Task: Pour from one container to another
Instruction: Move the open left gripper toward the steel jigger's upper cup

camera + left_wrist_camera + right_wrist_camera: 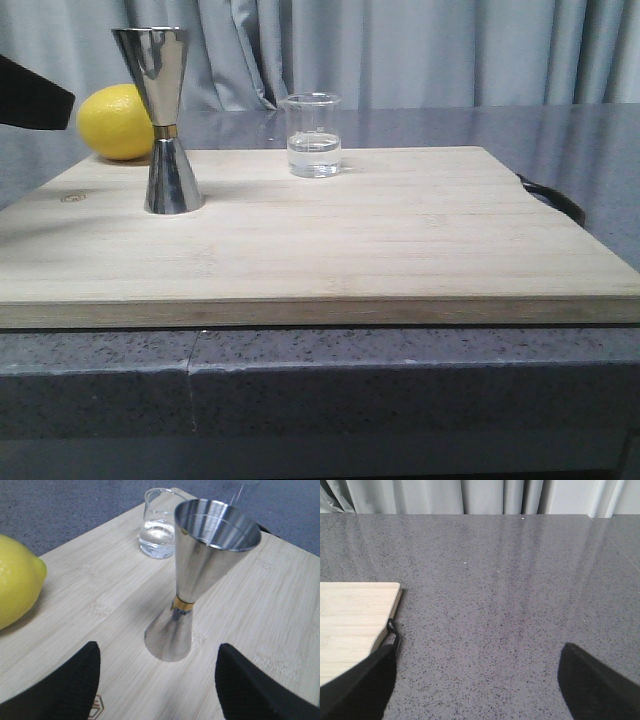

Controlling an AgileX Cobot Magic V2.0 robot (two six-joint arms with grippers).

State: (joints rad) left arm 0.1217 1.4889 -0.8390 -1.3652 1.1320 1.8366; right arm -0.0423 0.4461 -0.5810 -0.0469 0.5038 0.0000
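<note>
The steel jigger [163, 120] with a gold band stands upright on the left of the wooden board [350, 240]. It also fills the middle of the left wrist view, jigger [200, 575]. The clear beaker [313, 135] holds some clear liquid and stands farther back near the board's middle; the beaker [157, 527] shows behind the jigger. My left gripper [157, 680] is open, its black fingers [65, 685] wide apart just short of the jigger's base, touching nothing. Only a dark tip of it [35, 97] shows at the front view's left edge. My right gripper [477, 680] is open over bare counter, right of the board.
A yellow lemon [115, 122] lies behind the jigger at the board's back left, lemon [15, 582]. The board has a black handle loop [555, 195] at its right edge, also seen by the right wrist as the loop [394, 632]. Grey speckled counter [510, 580] surrounds the board; curtains hang behind.
</note>
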